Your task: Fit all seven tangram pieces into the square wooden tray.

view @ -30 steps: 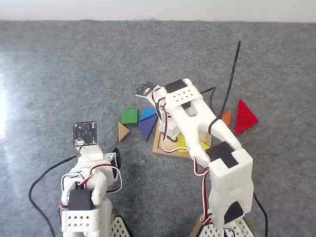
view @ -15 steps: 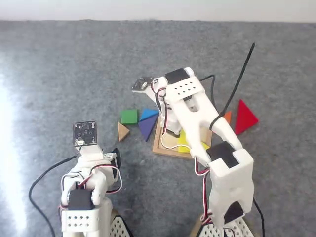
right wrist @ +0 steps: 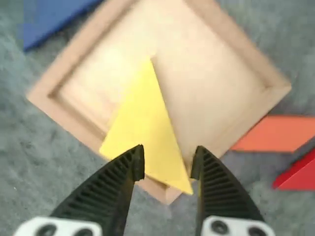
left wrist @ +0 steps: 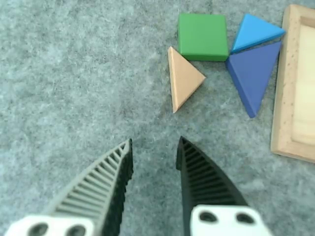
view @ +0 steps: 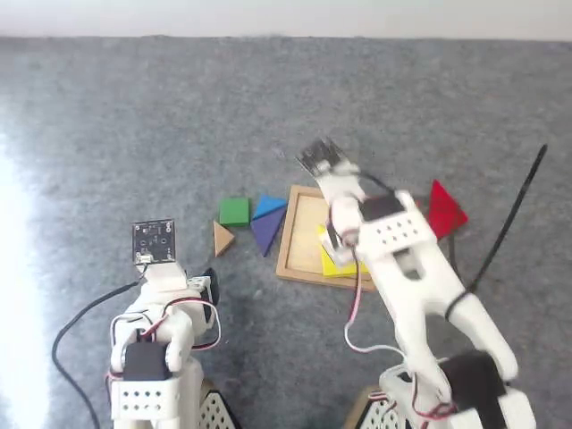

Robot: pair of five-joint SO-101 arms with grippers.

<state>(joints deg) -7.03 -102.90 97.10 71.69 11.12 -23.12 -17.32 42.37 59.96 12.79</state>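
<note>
though mottled, grey carpet under wooden tray

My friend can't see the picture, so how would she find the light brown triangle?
Find the square wooden tray in the middle of the grey table. On the side with the green square and dark blue triangle, the light brown triangle lies farthest from the tray. It alone is wood-coloured.

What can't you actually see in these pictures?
High view: the right arm mostly hides the orange piece and the tray's right side.
Right wrist view: the edge cuts off the red triangle; whether the yellow triangle lies flat or rides the rim is unclear.
Left wrist view: the edge cuts off the tray.
</note>
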